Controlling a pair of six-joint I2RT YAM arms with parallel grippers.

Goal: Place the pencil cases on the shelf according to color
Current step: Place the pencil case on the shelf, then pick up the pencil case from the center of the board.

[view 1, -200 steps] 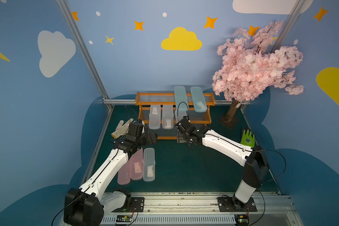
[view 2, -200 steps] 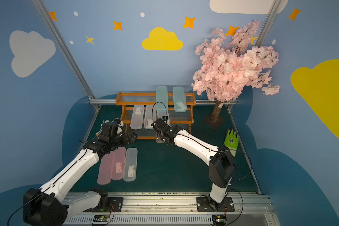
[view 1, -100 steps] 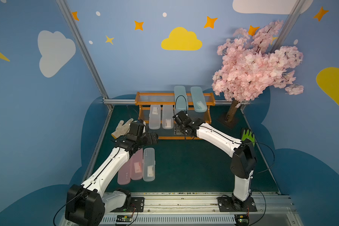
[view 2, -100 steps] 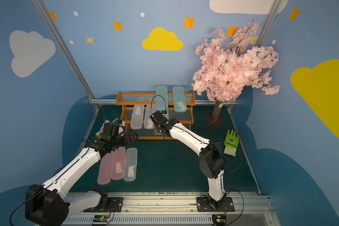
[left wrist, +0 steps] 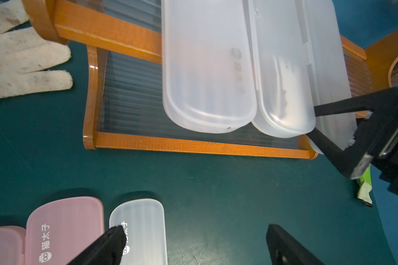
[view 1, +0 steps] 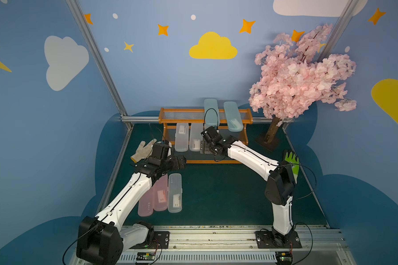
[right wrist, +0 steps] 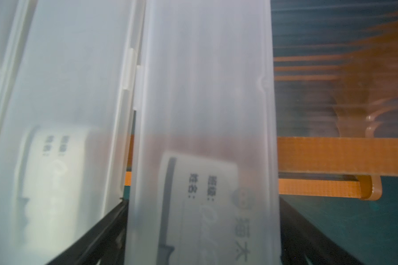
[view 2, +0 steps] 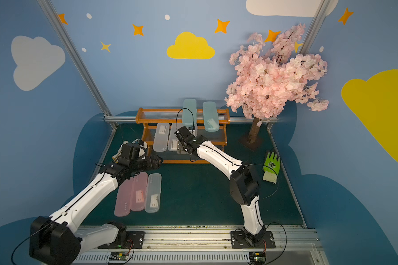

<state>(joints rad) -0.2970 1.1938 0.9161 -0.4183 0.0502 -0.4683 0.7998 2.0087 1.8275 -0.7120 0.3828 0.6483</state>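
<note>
The orange-brown shelf [view 1: 246, 119] holds two light blue pencil cases [view 1: 211, 107] [view 1: 233, 115] on its top tier. Two clear-white cases [view 1: 181, 137] [view 1: 195, 137] lean on the middle tier. A third clear-white case [right wrist: 202, 103] [left wrist: 331, 68] lies beside them, between the fingers of my right gripper [right wrist: 203, 202] [view 1: 205, 146], which stands open around its lower end. On the table in front lie two pink cases [view 1: 146, 202] [view 1: 160, 195] and one clear case [view 1: 175, 192]. My left gripper [left wrist: 194, 229] [view 1: 180, 161] hovers open and empty over that clear case's far end [left wrist: 143, 229].
A dirty white glove [view 1: 144, 149] lies left of the shelf. A green glove [view 1: 291, 160] lies at the right behind my right arm. A pink blossom tree [view 1: 301, 75] stands on a dark base [view 1: 268, 140] right of the shelf. The green mat [view 1: 223, 190] spreads between the arms.
My right gripper carried the third clear-white case up to the shelf, set it beside the other two and spread its jaws. The left arm has barely moved.
</note>
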